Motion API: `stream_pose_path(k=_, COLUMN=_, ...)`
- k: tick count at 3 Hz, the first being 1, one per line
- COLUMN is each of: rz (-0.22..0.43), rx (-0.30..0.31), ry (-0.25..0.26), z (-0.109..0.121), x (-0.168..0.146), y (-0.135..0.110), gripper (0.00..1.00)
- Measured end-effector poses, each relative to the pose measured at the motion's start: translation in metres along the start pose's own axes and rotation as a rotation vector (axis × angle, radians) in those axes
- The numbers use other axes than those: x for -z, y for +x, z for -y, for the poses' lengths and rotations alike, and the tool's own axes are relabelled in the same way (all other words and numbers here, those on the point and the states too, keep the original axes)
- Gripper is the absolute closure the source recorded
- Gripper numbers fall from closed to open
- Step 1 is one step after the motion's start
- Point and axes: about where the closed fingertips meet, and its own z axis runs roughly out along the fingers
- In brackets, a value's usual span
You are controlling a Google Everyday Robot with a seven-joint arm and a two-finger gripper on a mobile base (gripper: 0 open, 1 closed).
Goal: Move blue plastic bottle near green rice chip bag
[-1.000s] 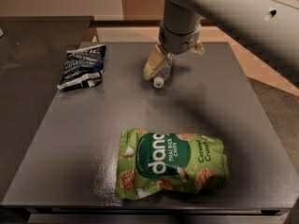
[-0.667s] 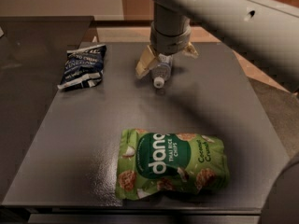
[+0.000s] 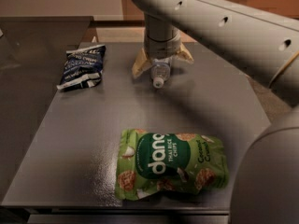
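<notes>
Gripper: the gripper (image 3: 162,65) hangs at the far end of the table (image 3: 88,125), pointing down. Its two tan fingers are spread wide, one on each side of the bottle, and neither looks to be pressing it.
Blue plastic bottle: the blue plastic bottle (image 3: 160,73) lies directly under the gripper, between the fingers, with its white cap pointing toward the near edge. It rests on the table.
Why so: straddling it like this looks like lining up for a pinch across the body.
Green rice chip bag: the green rice chip bag (image 3: 170,164) lies flat, well apart from the gripper, toward the near edge.
Gap: the bottle is not yet near it.
Dark chip bag: the dark chip bag (image 3: 81,66) sits off to one side of the gripper, away from the likely path.
</notes>
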Motion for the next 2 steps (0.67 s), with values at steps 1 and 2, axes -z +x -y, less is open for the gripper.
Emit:
stream_pose_path(k=1, rz=-0.011, rx=-0.042, ry=0.003, z=0.0025, x=-0.0152, y=-0.0102, gripper=0.00)
stream_pose_path(k=2, rz=-0.014, rx=-0.062, ry=-0.025, z=0.0052, x=-0.0248, y=-0.0160, gripper=0.18)
